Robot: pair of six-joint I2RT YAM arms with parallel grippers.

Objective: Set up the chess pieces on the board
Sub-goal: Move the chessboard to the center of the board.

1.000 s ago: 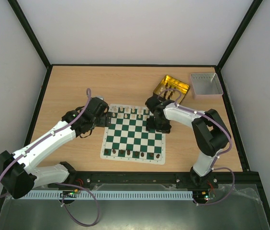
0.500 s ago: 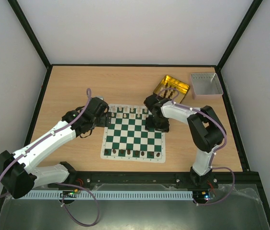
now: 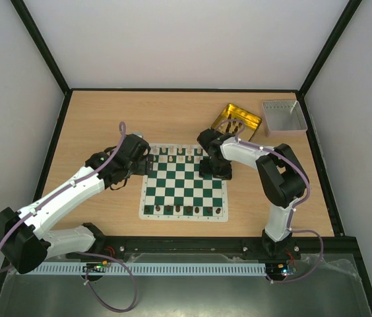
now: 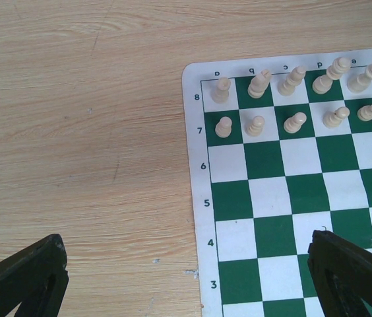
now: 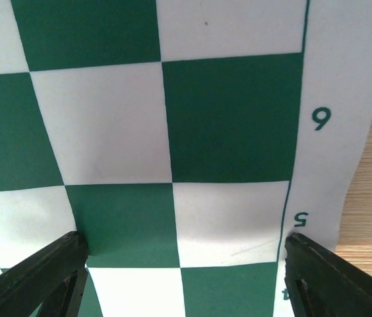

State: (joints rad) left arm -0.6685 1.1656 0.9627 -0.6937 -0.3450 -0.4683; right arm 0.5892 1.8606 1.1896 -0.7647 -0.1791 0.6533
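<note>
Our right gripper (image 5: 183, 244) hangs spread wide and empty over the right edge of the board (image 3: 183, 186) — the left gripper (image 4: 186, 254), also released, is at its left edge. We should rise straight up — not brushing the pale pieces (image 4: 295, 122) on its far rows.

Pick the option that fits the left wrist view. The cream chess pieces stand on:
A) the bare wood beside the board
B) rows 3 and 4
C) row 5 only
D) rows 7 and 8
D: the cream pieces stand in two lines level with the printed 8 and 7 on the border of the board, while rows 6 down to 3 hold nothing in that view.
</note>
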